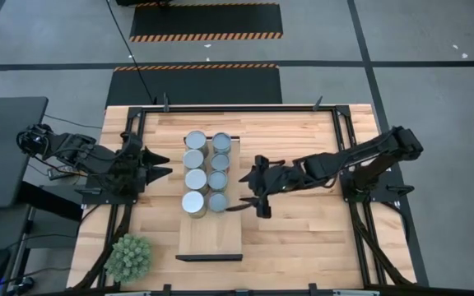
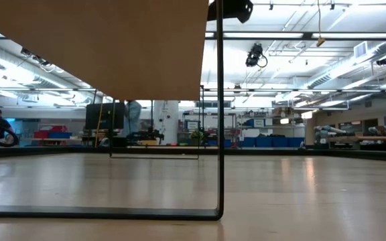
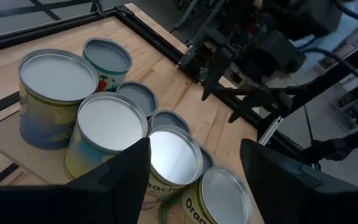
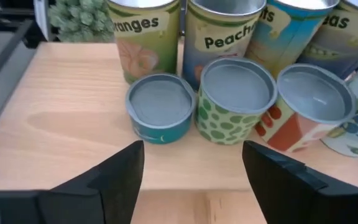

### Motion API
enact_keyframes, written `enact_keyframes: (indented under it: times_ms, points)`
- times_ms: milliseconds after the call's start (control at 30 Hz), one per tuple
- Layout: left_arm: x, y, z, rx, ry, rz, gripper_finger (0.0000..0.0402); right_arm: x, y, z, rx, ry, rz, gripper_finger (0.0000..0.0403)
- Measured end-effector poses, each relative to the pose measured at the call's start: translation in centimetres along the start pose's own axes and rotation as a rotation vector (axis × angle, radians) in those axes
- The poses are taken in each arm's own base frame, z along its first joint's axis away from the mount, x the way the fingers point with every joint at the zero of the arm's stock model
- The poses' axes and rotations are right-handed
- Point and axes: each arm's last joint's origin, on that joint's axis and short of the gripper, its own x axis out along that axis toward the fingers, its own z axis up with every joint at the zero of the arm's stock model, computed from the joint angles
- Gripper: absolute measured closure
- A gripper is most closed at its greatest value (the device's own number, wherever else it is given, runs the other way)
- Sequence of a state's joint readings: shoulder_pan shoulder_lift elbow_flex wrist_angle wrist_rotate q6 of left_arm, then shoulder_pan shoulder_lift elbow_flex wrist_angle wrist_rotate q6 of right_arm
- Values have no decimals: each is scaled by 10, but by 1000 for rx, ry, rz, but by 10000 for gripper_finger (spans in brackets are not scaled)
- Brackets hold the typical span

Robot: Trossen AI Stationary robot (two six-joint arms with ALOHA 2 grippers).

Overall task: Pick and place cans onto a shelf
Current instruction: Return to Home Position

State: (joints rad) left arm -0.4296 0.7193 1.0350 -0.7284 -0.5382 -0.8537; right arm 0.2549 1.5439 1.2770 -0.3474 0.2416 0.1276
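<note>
Several cans [image 1: 206, 173] stand on their bases in two rows on the far half of the pale wooden shelf [image 1: 212, 234]. The left row [image 3: 110, 121] is wider cans; the right row [image 4: 236, 99] is shorter ones. My left gripper [image 1: 164, 171] hovers open just left of the cans, nothing between its fingers [image 3: 194, 149]. My right gripper [image 1: 252, 196] hovers open just right of the shelf, facing the short cans, with nothing between its fingers [image 4: 194, 146]. In the low view the shelf's underside [image 2: 112, 47] shows from below.
A spiky green plant [image 1: 130, 255] stands at the table's near left corner. The near half of the shelf is bare wood. A black metal frame [image 1: 340, 131] borders the tabletop. The shelf's thin black leg [image 2: 220, 134] stands on the table.
</note>
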Motion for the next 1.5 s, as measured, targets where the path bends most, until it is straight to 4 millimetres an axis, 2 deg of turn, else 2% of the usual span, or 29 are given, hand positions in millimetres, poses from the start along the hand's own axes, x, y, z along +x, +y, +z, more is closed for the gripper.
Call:
enact_keyframes:
  times_ms: [267,500,833,1267,1500]
  points:
    - [0,0,0,35,0,0,147,-31,-16,-12,64,-50,63,133]
    - [0,0,0,23,1,0,147,-74,-38,-24,180,-160,122,133]
    - [0,0,0,20,-6,7,147,-123,-56,-54,311,-316,137,133]
    - [0,0,0,19,-7,7,147,-158,-69,-92,417,-426,140,135]
    - [0,0,0,19,-7,7,147,-163,-71,-123,472,-495,147,158]
